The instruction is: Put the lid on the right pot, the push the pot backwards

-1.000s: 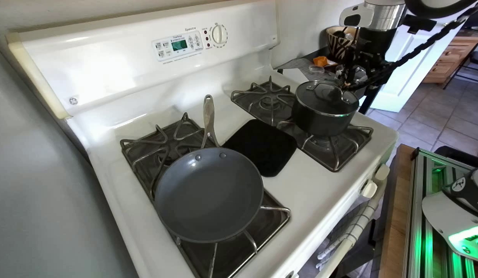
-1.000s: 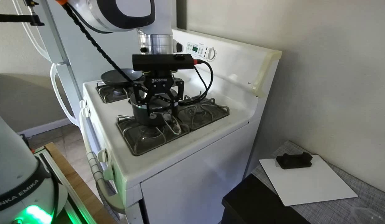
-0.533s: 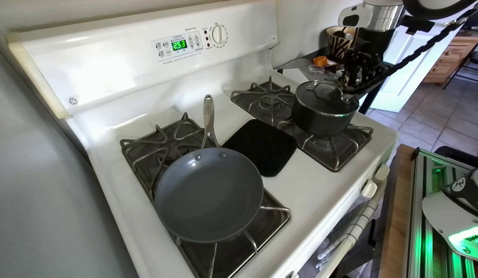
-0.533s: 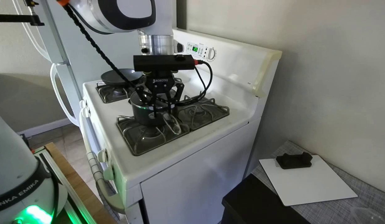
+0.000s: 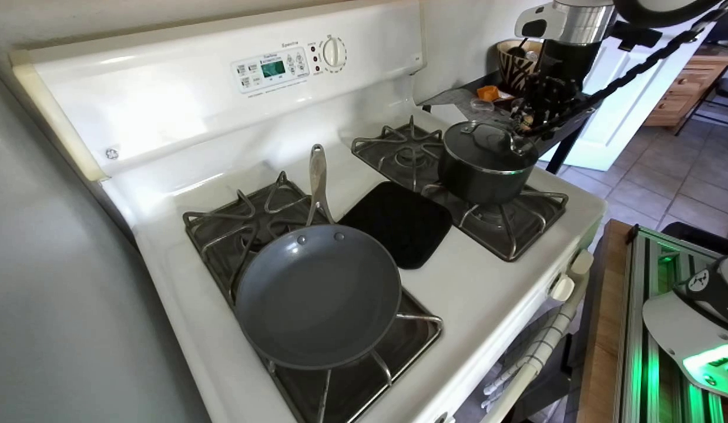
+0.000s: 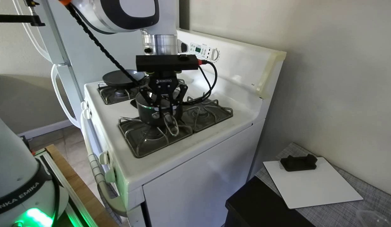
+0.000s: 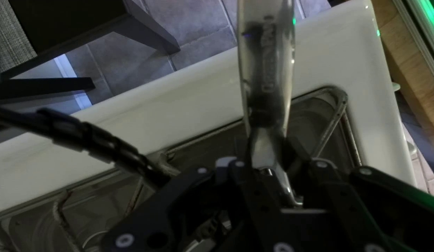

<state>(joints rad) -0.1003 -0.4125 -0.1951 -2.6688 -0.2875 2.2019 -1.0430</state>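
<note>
The right pot (image 5: 481, 179) is a dark grey saucepan on the front burner grate, and it shows in both exterior views. The lid (image 5: 478, 138), of dark glass with a metal rim and an arched handle, lies on top of it. In the wrist view the pot's long metal handle (image 7: 267, 70) runs up between the fingers. My gripper (image 7: 268, 147) has its fingers close against both sides of the handle near the pot. In an exterior view the gripper (image 6: 165, 112) hangs in front of the pot and partly hides it and the lid.
A wide frying pan (image 5: 319, 299) sits on the grate farther along the stove. Between the burners lies a black square mat (image 5: 399, 223). Behind the pot is a rear burner grate (image 6: 203, 113), with the white control panel (image 5: 222, 88) rising at the stove's back.
The fingers have drawn together onto the handle. The pot with its lid has shifted slightly toward the stove's back, and its handle has swung round a little. The arm has barely moved.
</note>
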